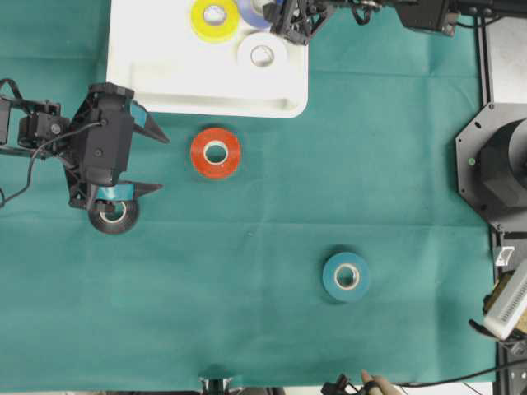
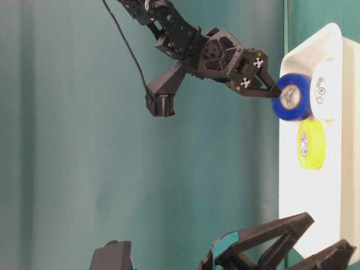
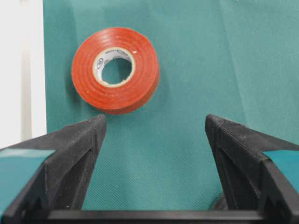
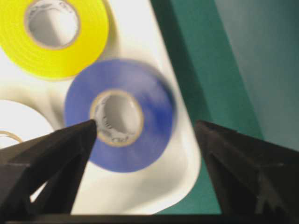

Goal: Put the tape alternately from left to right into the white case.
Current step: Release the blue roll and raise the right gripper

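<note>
Green table (image 1: pixel 247 288): yellow (image 1: pixel 215 18), white (image 1: pixel 262 53) and blue tape (image 4: pixel 119 114) sit in the white case (image 1: pixel 165 82) (right end effector (image 4: pixel 145 135) spread wide above blue); red (image 1: pixel 216 152), black (image 1: pixel 114 216), teal (image 1: pixel 346 276) remain, left end effector (image 3: pixel 154 140) wide, empty.

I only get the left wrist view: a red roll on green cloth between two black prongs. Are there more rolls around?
Observer: Yes, a teal roll lies alone on the cloth, far from the red one.
Operator: Are any put away yet?
Observer: Three lie in the white case: a yellow roll, a white roll and a blue roll.
Operator: Is there a second hand?
Observer: Yes, the right hand hangs open just above the blue roll.
</note>
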`<action>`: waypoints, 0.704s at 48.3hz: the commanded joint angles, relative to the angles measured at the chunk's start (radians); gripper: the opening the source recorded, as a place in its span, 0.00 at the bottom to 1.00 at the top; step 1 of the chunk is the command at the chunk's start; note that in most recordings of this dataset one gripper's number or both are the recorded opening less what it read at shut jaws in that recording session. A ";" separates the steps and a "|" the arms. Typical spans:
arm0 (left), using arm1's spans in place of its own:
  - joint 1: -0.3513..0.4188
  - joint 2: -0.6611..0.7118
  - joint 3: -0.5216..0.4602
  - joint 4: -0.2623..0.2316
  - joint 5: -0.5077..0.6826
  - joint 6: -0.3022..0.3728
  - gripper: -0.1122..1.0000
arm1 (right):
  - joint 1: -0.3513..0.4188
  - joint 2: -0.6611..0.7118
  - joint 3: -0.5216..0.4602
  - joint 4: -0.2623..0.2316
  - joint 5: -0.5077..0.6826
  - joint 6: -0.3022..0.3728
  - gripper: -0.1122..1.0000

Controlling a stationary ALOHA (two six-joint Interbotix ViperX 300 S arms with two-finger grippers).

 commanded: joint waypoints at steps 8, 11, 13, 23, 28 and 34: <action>-0.003 -0.012 -0.015 -0.002 -0.005 0.000 0.88 | 0.005 -0.044 0.000 -0.002 -0.002 0.002 0.77; -0.003 -0.011 -0.015 0.000 -0.006 0.000 0.88 | 0.008 -0.052 0.008 -0.002 -0.002 0.002 0.77; -0.003 -0.011 -0.017 0.000 -0.006 0.000 0.88 | 0.011 -0.057 0.014 -0.002 -0.002 0.002 0.77; -0.003 -0.012 -0.017 -0.002 -0.005 0.000 0.88 | 0.026 -0.100 0.048 0.000 -0.002 0.002 0.77; -0.003 -0.012 -0.017 0.000 -0.005 0.002 0.88 | 0.041 -0.127 0.072 0.000 -0.005 0.002 0.77; -0.003 -0.011 -0.015 0.000 -0.005 0.002 0.88 | 0.072 -0.172 0.109 0.000 -0.008 0.002 0.77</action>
